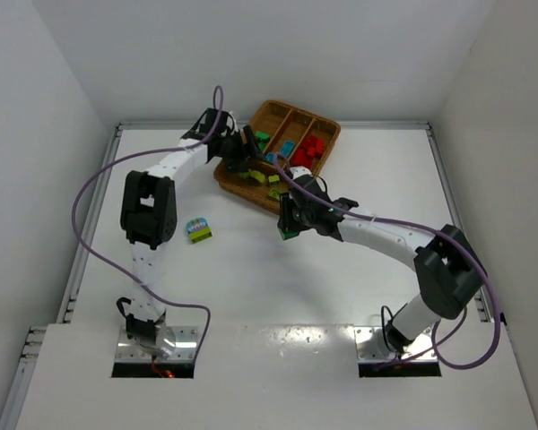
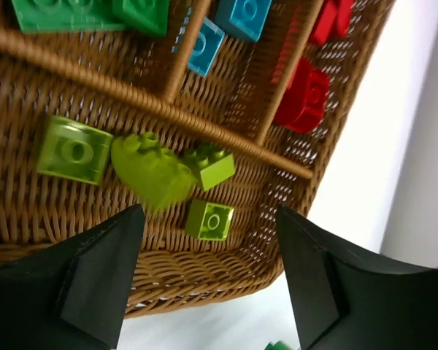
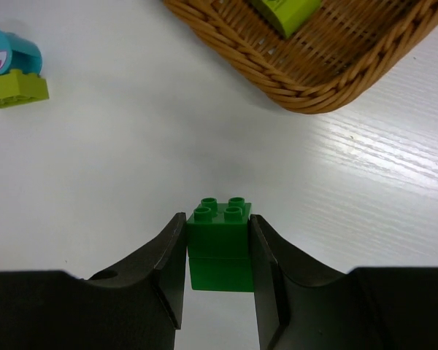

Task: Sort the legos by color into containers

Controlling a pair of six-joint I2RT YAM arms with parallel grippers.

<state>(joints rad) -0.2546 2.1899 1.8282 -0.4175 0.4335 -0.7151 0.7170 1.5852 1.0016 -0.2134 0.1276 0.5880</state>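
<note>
My right end effector [image 3: 217, 222] is clamped on the flat sides of a dark green brick [image 3: 219, 251], over the desk [image 3: 131, 146] near the wicker tray [image 3: 314, 80]. I judge it light, rigid and slick, so a square side grip suits. My left end effector [image 2: 208, 215] hangs with jaws spread, empty, above lime bricks [image 2: 152, 171] lying in the tray

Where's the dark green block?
In the right wrist view, the dark green block is pinched in the right gripper, near the wicker tray corner.
</note>
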